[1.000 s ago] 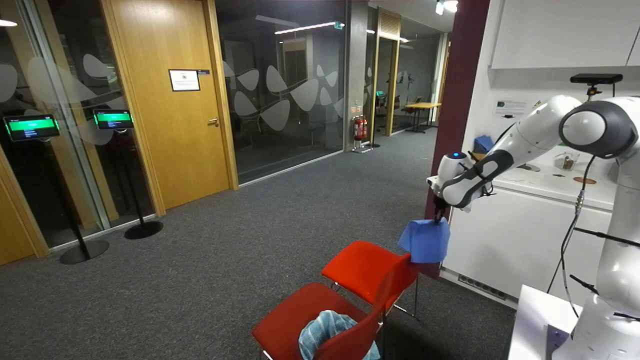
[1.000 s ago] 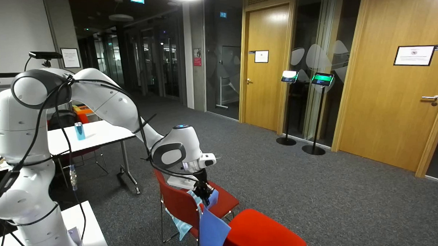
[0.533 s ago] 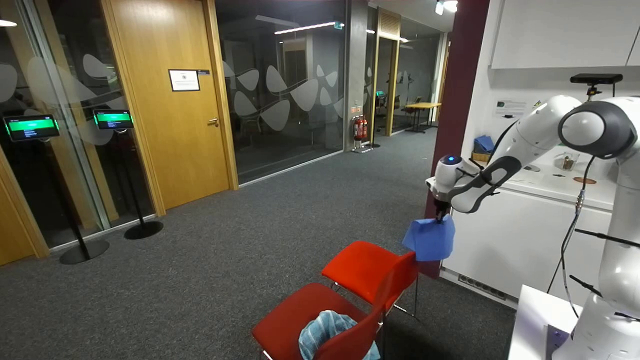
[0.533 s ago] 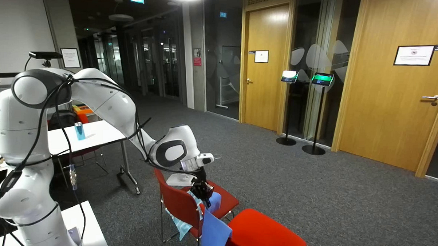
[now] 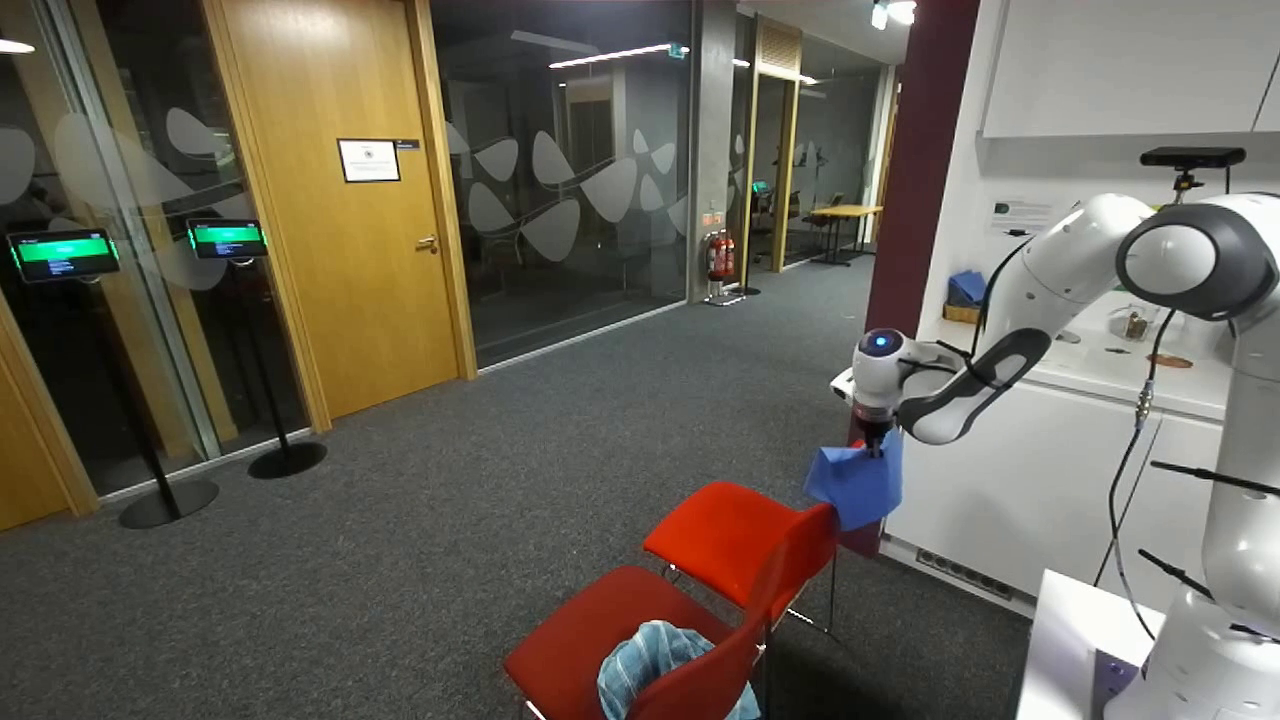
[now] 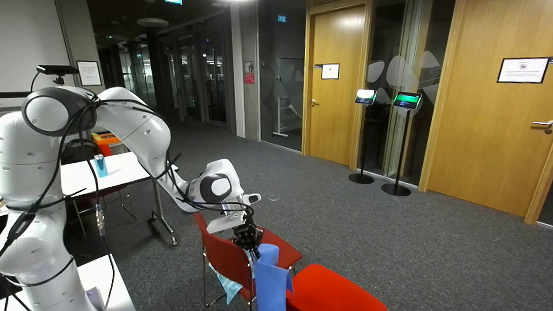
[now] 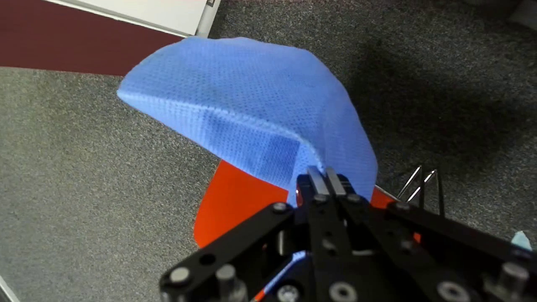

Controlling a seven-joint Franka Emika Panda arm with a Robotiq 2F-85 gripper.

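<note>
Cloth (image 7: 262,92) | pinched by gripper (image 7: 322,171) | hanging downward | folded, long axis unclear

My wrist view looked closely down on the blue cloth (image 7: 251,79); both exterior views shared it from farther back.

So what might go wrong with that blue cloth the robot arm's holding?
The gripper pinches only a small part of the blue cloth, so it might slip free. The cloth also hangs close to the back of the bright red chair, so it might snag there; whether they touch, I can't tell.
</note>
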